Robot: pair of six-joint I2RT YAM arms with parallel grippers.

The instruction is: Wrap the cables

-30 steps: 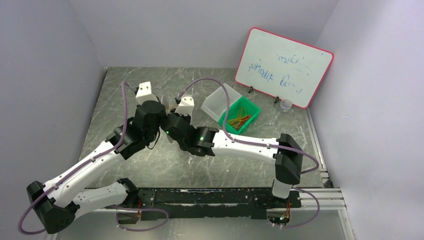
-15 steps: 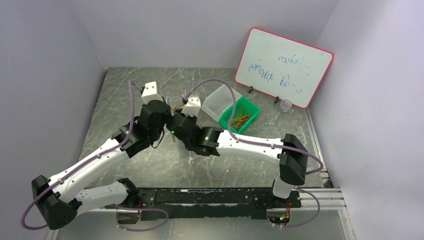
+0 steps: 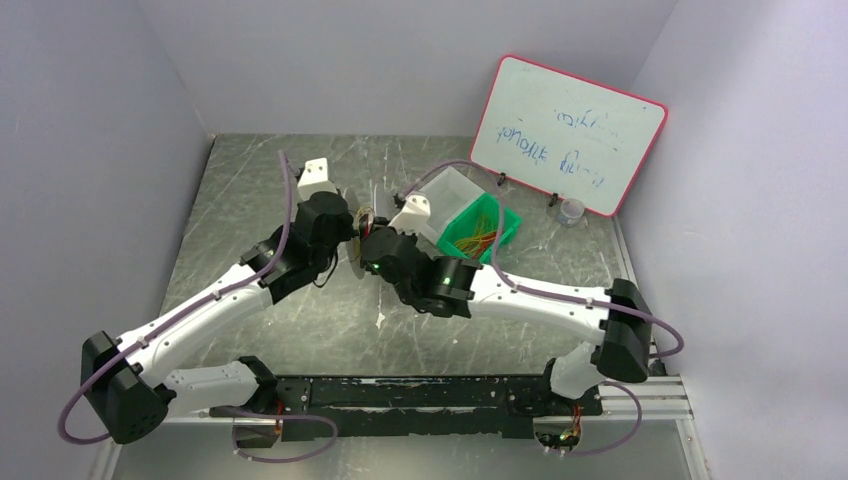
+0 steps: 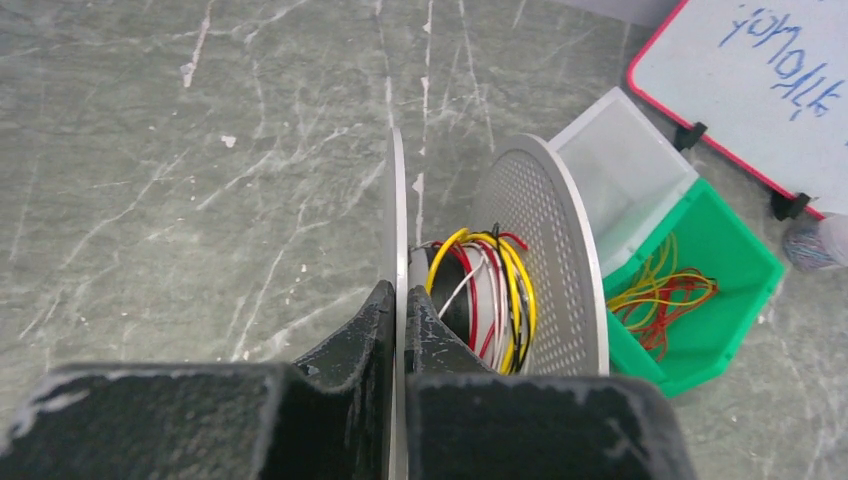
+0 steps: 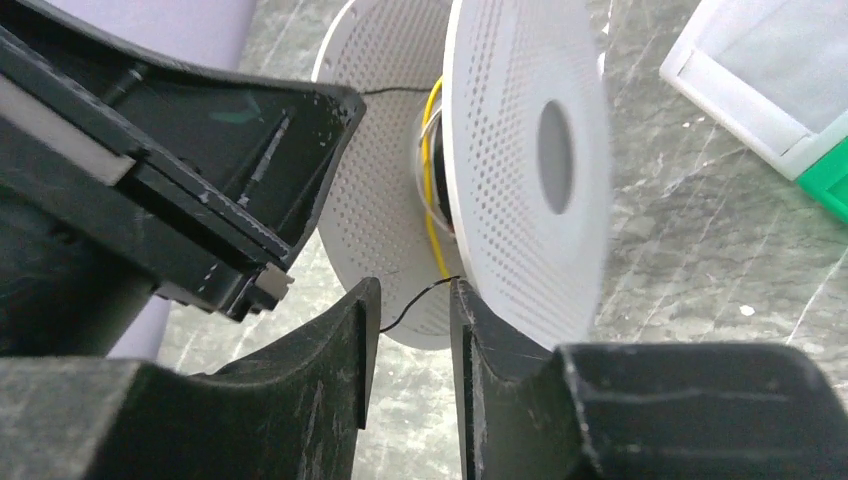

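A white perforated spool (image 4: 545, 250) is held above the table, and my left gripper (image 4: 398, 292) is shut on its thin near flange (image 4: 397, 200). Yellow, red, white and black cables (image 4: 490, 290) are wound on its core. In the right wrist view the spool (image 5: 520, 150) is just ahead of my right gripper (image 5: 413, 290), which is open. A loose black cable end (image 5: 415, 300) crosses the gap between its fingers, leading from the yellow windings (image 5: 433, 210). From above, both grippers meet at the spool (image 3: 362, 222).
A green bin (image 3: 505, 222) with several loose yellow and orange-red cables (image 4: 665, 295) sits right of the spool, with a clear plastic box (image 3: 445, 195) against it. A red-framed whiteboard (image 3: 568, 135) and a small cup (image 3: 572, 210) stand at the back right. Grey walls enclose the table.
Both wrists and the spool between them have shifted slightly right, nearer the green bin. The right arm's elbow has swung out to the right.
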